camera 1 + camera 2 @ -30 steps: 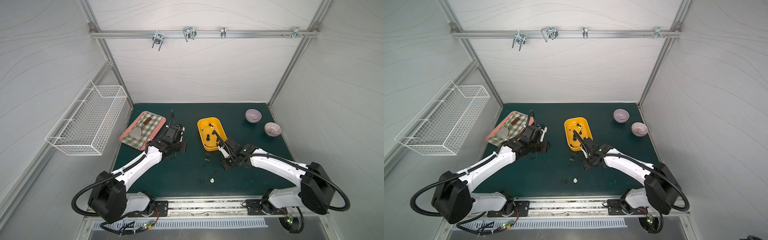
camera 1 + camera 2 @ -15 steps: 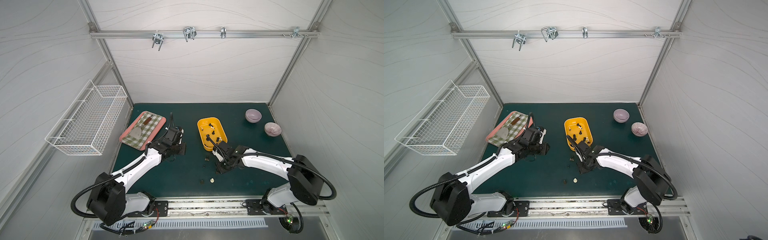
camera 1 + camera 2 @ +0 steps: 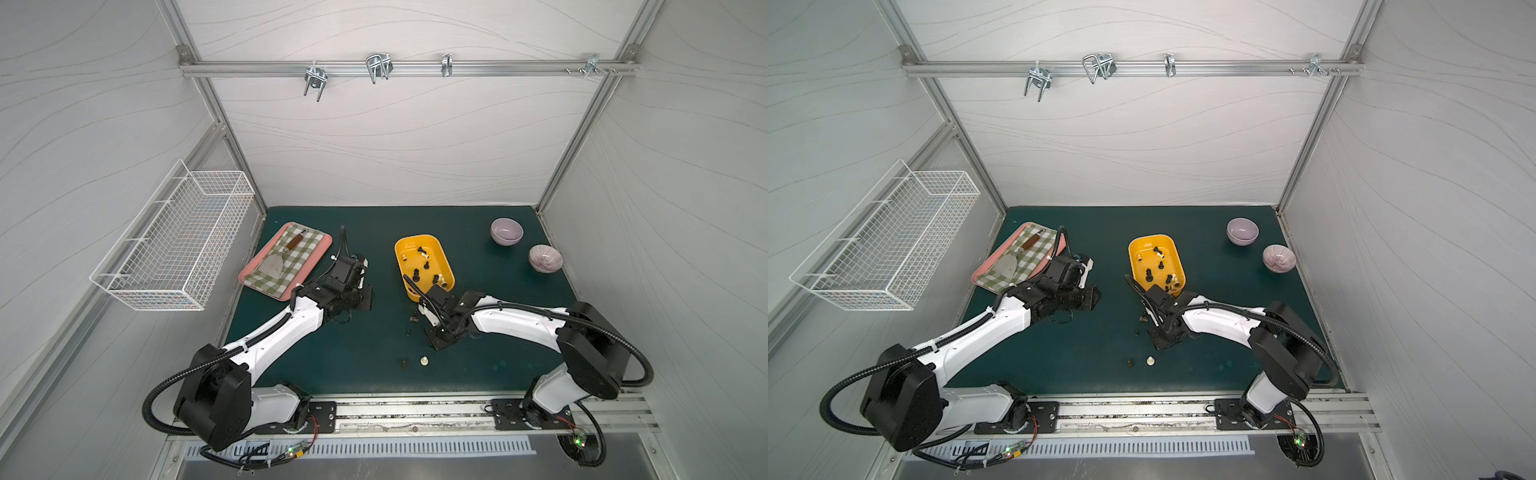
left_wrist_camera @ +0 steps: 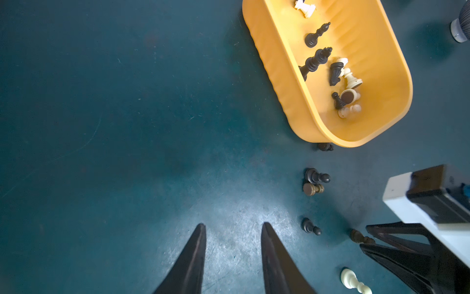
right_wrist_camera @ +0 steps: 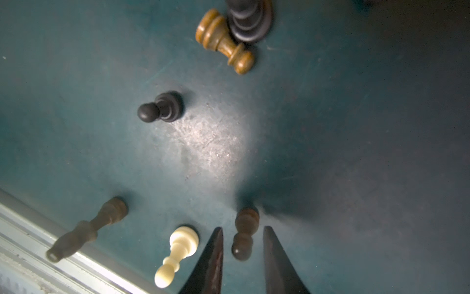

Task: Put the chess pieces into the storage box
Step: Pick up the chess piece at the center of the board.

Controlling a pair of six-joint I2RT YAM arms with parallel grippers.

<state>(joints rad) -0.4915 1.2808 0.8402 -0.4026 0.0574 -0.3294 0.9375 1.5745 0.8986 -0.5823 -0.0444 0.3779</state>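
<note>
Chess pieces [image 4: 315, 62], black and cream, lay tumbled together in the yellow storage box [image 4: 284, 84] on the green desk [image 3: 498, 270], while several more were scattered on the desk just outside the box's end nearest the robot. The right end effector [image 5: 242, 227] was lowered around a dark brown pawn [image 5: 244, 236], jaws parted, with a sliver of desk showing on each side of the pawn. The left end effector [image 4: 233, 224] hung released above bare desk. A pink tray [image 3: 326, 240] held a checked cloth [image 3: 299, 257] and a metal spatula [image 3: 274, 266]; two lilac bowls [image 3: 506, 231] sat near the right wall
</note>
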